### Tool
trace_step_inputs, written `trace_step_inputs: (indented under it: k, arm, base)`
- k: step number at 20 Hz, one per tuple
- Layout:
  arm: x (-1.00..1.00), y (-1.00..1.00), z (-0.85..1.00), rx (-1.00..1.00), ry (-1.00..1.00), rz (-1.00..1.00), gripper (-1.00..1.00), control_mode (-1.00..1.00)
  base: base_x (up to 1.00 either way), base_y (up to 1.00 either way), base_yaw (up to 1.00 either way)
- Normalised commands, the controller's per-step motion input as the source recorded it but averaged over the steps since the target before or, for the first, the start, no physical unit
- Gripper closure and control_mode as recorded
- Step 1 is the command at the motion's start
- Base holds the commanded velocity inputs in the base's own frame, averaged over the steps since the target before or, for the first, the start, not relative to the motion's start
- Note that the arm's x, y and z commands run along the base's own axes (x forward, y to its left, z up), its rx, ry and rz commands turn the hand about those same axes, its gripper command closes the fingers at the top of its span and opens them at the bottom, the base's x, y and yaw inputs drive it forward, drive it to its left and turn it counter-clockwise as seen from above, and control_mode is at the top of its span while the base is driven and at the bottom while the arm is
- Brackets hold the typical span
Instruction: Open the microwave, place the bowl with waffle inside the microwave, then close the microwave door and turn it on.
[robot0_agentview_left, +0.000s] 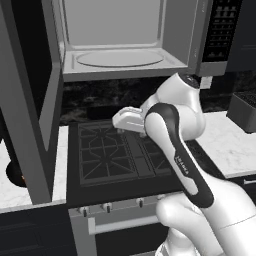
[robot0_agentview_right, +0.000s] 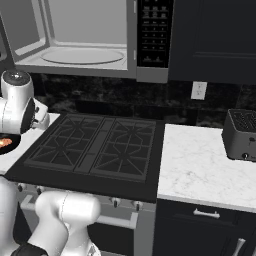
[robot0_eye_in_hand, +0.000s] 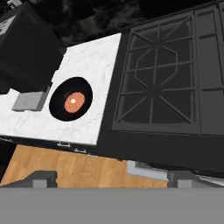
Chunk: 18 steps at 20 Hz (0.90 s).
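Note:
The microwave (robot0_agentview_left: 120, 40) hangs above the stove with its light grey inside and round turntable (robot0_agentview_right: 82, 55) showing. The microwave door (robot0_agentview_left: 30, 100) stands swung wide open to the left. The bowl with waffle (robot0_eye_in_hand: 71, 99), black with an orange-brown disc in its middle, sits on the white counter left of the stove. It peeks out behind the door's lower edge (robot0_agentview_left: 15, 172) and at the frame's left edge (robot0_agentview_right: 5, 143). My gripper (robot0_eye_in_hand: 113, 179) is open and empty, well above the stove's front left corner and to the right of the bowl.
A black gas stove (robot0_agentview_left: 115, 150) lies under the microwave. White marble counter (robot0_agentview_right: 200, 165) runs to its right, with a dark toaster (robot0_agentview_right: 242, 135) at the far end. The open door overhangs the left counter (robot0_eye_in_hand: 92, 57) near the bowl.

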Motion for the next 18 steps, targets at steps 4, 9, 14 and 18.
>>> trace_step_inputs:
  k: [4,9,14,18]
  arm:
    - [0.59,0.11,-0.47,0.0,0.2,0.0,-1.0,-1.0]
    - [0.45,0.43,-0.18,-0.01,0.23,0.0,-1.0,-1.0]
    - [0.24,0.48,-0.28,0.0,0.05,0.0,-1.0,-1.0]
    - [0.19,0.45,-0.51,0.0,0.0,0.0,-1.0,-1.0]
  base:
    - [0.0,0.0,0.0]
    - [0.0,0.0,0.0]
    - [0.0,0.0,0.0]
    - [0.0,0.0,0.0]
